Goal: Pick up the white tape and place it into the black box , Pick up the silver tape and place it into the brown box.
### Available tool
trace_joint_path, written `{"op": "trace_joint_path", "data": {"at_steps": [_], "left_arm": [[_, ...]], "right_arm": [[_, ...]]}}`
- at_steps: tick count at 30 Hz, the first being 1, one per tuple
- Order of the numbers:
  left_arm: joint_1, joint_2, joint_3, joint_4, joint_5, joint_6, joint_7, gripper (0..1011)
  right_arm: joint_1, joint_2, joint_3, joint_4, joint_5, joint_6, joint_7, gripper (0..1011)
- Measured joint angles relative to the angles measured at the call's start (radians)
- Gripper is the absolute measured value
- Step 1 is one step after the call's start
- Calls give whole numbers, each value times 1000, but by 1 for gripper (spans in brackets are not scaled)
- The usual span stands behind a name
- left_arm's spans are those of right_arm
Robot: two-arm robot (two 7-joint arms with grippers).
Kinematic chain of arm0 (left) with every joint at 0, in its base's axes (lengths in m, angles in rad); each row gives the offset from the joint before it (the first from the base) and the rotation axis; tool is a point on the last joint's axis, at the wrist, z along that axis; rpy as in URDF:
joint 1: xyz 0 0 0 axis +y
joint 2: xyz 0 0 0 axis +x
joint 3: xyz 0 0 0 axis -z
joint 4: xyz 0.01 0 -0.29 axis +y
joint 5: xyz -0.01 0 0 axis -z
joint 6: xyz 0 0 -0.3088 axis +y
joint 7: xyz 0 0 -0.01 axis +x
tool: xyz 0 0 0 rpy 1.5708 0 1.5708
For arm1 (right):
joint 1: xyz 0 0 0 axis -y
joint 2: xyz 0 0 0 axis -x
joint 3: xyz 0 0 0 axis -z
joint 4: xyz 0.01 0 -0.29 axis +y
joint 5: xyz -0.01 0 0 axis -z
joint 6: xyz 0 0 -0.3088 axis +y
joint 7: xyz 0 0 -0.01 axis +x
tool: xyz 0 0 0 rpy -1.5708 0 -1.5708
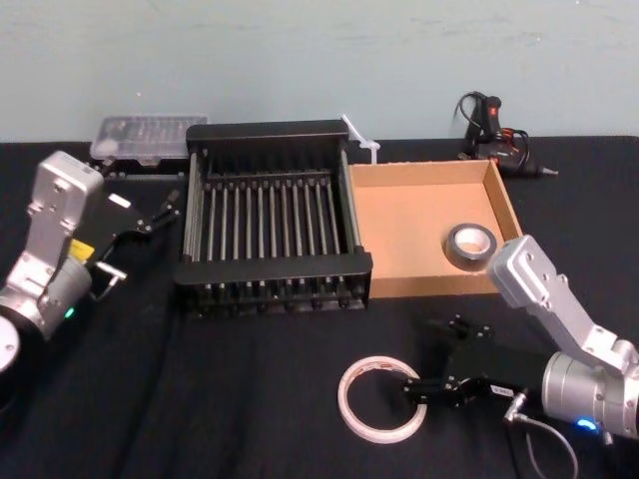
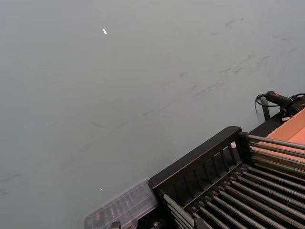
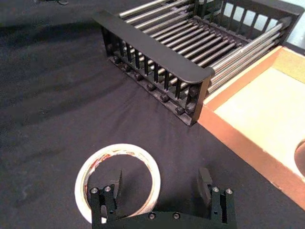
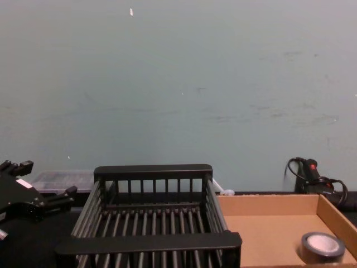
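The white tape [image 1: 379,401] lies flat on the black cloth in front of the boxes. My right gripper [image 1: 431,357] hangs open just above its right side. In the right wrist view one finger [image 3: 113,185] is over the hole of the white tape [image 3: 95,164] and the other finger stands outside the ring. The silver tape [image 1: 471,245] lies in the brown box [image 1: 409,230], near its front right corner, also seen as the silver tape [image 4: 322,245] in the chest view. The black box [image 1: 275,269] stands left of the brown box. My left gripper [image 1: 163,212] is parked open left of the black box.
A clear plastic case [image 1: 148,135] lies behind the black box at the back left. A black glue gun [image 1: 489,125] with its cord sits at the back right, behind the brown box. A small white plastic piece [image 1: 359,135] rests by the crate's far right corner.
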Motion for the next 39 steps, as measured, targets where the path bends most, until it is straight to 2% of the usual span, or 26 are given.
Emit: {"op": "trace_joint_path", "data": {"at_steps": [19,39], "left_arm": [[0,0,0,0,0,0,0,1001],[0,0,0,0,0,0,0,1001]], "right_arm": [[46,-34,-48,62,-40,-3,11,1003],[62,-48,-66,84,-58,8,23,1003]]}}
